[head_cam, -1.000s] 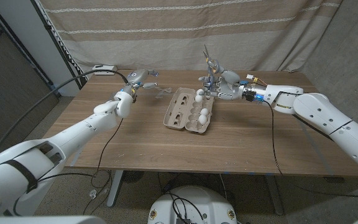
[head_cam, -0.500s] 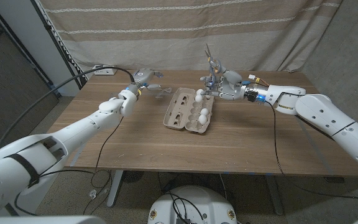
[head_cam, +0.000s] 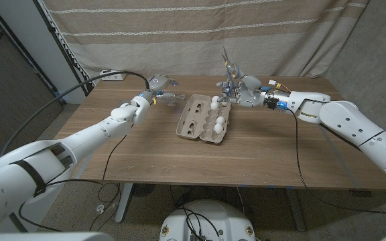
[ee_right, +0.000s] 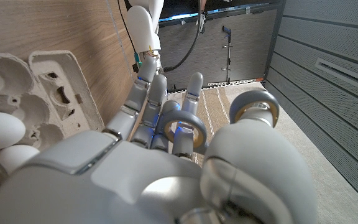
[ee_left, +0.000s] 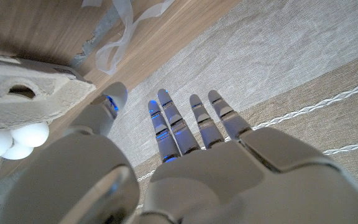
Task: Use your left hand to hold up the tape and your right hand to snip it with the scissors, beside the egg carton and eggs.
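Your left hand [head_cam: 158,83] hovers with fingers spread, empty, over the clear tape [head_cam: 173,99] lying on the table beside the egg carton [head_cam: 204,118]. Your right hand [head_cam: 241,92] already grips the scissors [head_cam: 229,67] upright. Lifting and snipping remain.

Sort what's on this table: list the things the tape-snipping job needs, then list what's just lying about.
For the job:
tape, a clear strip on the table by the left hand
scissors, held upright in the right hand

Lying about:
egg carton, open, mid-table
eggs in the carton
white power strip at the table's far left corner
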Motion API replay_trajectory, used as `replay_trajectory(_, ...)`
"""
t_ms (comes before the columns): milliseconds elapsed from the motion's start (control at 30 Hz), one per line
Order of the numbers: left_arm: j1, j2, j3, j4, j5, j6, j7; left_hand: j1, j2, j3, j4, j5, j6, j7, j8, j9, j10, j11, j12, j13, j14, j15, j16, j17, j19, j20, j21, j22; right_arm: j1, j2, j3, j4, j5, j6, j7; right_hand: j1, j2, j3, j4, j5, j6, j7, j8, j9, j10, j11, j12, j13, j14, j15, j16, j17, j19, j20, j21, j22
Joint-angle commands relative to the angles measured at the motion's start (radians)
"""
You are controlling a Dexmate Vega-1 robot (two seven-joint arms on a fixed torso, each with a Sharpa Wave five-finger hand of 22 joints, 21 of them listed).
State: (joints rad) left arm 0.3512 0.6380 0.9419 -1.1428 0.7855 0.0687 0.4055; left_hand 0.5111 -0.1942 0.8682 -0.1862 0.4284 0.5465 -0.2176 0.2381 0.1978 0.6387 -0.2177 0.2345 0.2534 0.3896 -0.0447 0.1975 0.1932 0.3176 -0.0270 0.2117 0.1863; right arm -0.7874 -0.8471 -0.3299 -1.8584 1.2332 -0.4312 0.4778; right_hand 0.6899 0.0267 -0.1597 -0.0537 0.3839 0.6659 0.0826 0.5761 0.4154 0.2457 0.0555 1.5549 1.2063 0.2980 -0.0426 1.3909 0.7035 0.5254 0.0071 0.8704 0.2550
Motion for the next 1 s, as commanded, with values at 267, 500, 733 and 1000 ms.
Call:
replay_trajectory(267, -0.066, -0.051, 0.08, 0.119, 0.047, 0.002, 0.027, 0.014, 0.001, -0.004, 0.0, -0.005, 0.012, -0.002, 0.003, 0.002, 0.004, 0.0, 0.008, 0.001, -0.005, -0.168, 0.001, 0.005, 0.008, -0.008, 0.003, 0.002, 0.004, 0.003, 0.003, 0.005, 0.008, -0.009, -0.017, 0.003, 0.014, -0.007, -0.007, -0.003, -0.078, 0.09, -0.003, 0.004, 0.011, -0.002, 0.002, 0.006, -0.005, -0.019, 0.01, -0.002, 0.0, -0.003, 0.01, -0.004)
replay_trajectory(500, -0.084, -0.066, 0.099, 0.154, 0.039, 0.009, 0.018, 0.02, 0.005, -0.004, 0.0, -0.006, 0.015, -0.002, 0.003, 0.002, 0.004, 0.0, 0.008, 0.001, -0.005, -0.169, 0.001, 0.005, 0.008, -0.008, 0.003, 0.002, 0.002, 0.003, 0.003, 0.006, 0.003, -0.003, -0.015, 0.004, 0.015, -0.007, -0.009, -0.004, -0.077, 0.088, -0.005, 0.006, 0.011, -0.005, -0.001, 0.001, -0.004, -0.018, 0.011, -0.006, -0.002, -0.004, 0.012, -0.009)
replay_trajectory(733, -0.103, -0.094, 0.119, 0.202, 0.025, 0.004, 0.027, 0.022, 0.006, -0.004, 0.001, -0.007, 0.016, -0.002, 0.003, 0.002, 0.004, 0.0, 0.008, 0.001, -0.004, -0.169, 0.001, 0.005, 0.009, -0.009, 0.003, 0.002, 0.0, 0.003, 0.004, 0.005, 0.004, -0.003, -0.015, 0.003, 0.015, -0.008, -0.009, -0.006, -0.076, 0.088, -0.007, 0.008, 0.011, -0.004, 0.004, 0.009, -0.006, -0.018, 0.014, -0.006, -0.003, -0.004, 0.014, -0.013)
replay_trajectory(1000, -0.127, -0.122, 0.149, 0.25, 0.014, -0.012, 0.042, 0.025, 0.008, -0.006, 0.003, -0.009, 0.018, -0.002, 0.002, 0.002, 0.004, 0.0, 0.007, 0.001, -0.003, -0.168, 0.002, 0.005, 0.01, -0.01, 0.003, 0.003, -0.006, -0.002, 0.012, -0.004, 0.014, -0.008, -0.024, 0.002, 0.017, -0.009, -0.01, -0.007, -0.075, 0.089, -0.009, 0.011, 0.012, -0.004, 0.001, 0.003, -0.009, -0.021, 0.017, -0.006, -0.004, -0.004, 0.017, -0.017)
